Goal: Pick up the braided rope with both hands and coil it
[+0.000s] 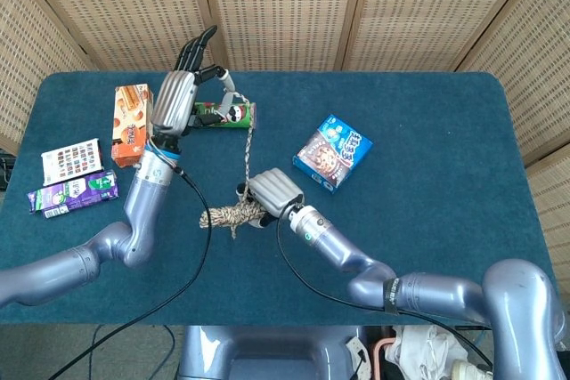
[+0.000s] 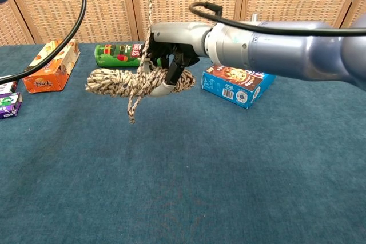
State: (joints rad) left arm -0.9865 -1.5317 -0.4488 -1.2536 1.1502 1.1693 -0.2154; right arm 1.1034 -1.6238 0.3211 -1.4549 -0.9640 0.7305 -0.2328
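The braided rope (image 1: 230, 214) is a beige and brown bundle of coils held above the table, seen larger in the chest view as the rope (image 2: 123, 82). My right hand (image 1: 273, 193) grips the bundle at its right end; the right hand (image 2: 169, 61) wraps it from above. One strand runs straight up from the bundle to my left hand (image 1: 183, 91), which is raised high over the green can and pinches the strand's upper end. A short tail hangs below the bundle. The left hand is out of the chest view, only the strand shows.
A green chips can (image 1: 219, 114) lies at the back, an orange snack box (image 1: 131, 125) to its left, a blue cookie box (image 1: 334, 152) on the right. Two flat packets (image 1: 71, 178) lie near the left edge. Blue cloth covers the table (image 1: 427, 184).
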